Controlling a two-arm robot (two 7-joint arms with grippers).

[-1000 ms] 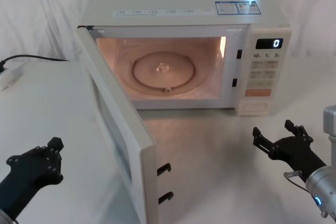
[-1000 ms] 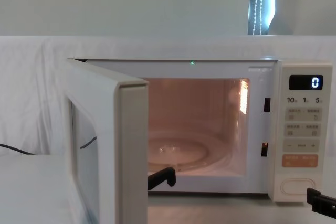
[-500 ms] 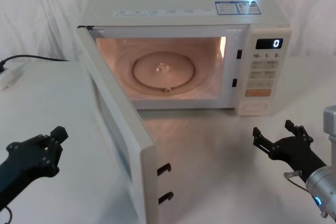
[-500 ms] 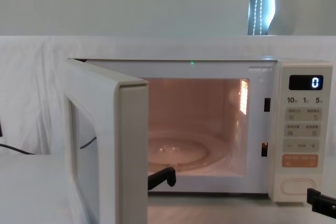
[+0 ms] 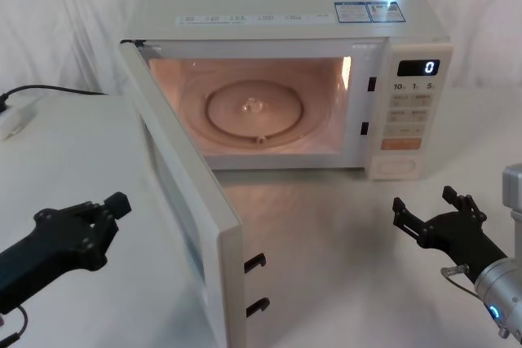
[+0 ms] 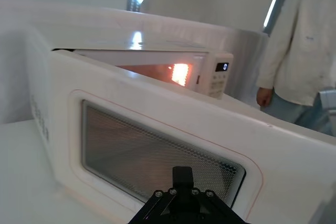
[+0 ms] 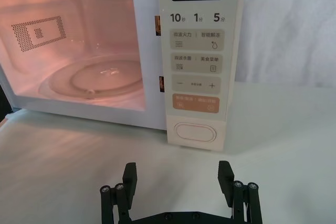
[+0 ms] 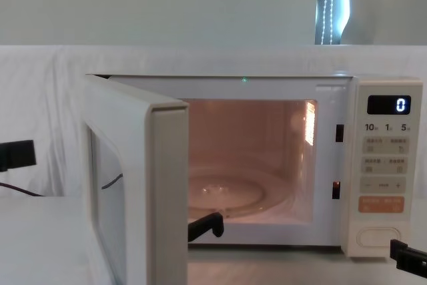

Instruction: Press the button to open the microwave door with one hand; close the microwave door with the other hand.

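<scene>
The cream-white microwave (image 5: 294,63) stands at the back of the table with its cavity lit and its display reading "0". The microwave door (image 5: 183,193) is swung wide open toward me, hinged on the left; its dark window (image 6: 157,158) faces left. The wide cream button (image 7: 195,132) sits at the bottom of the control panel (image 5: 397,166). My left gripper (image 5: 110,216) is shut and hovers just left of the door's outer face (image 6: 182,174), apart from it. My right gripper (image 5: 422,201) is open, low over the table in front of the button (image 7: 177,174).
A black cable and a white power strip (image 5: 12,116) lie at the far left of the white table (image 5: 326,242). Two black latch hooks (image 5: 256,283) stick out of the door's free edge. White cloth hangs behind the microwave.
My left gripper has risen and moved right toward the door's outer face, and now shows at the left of the chest view. The right gripper and the door have not moved.
</scene>
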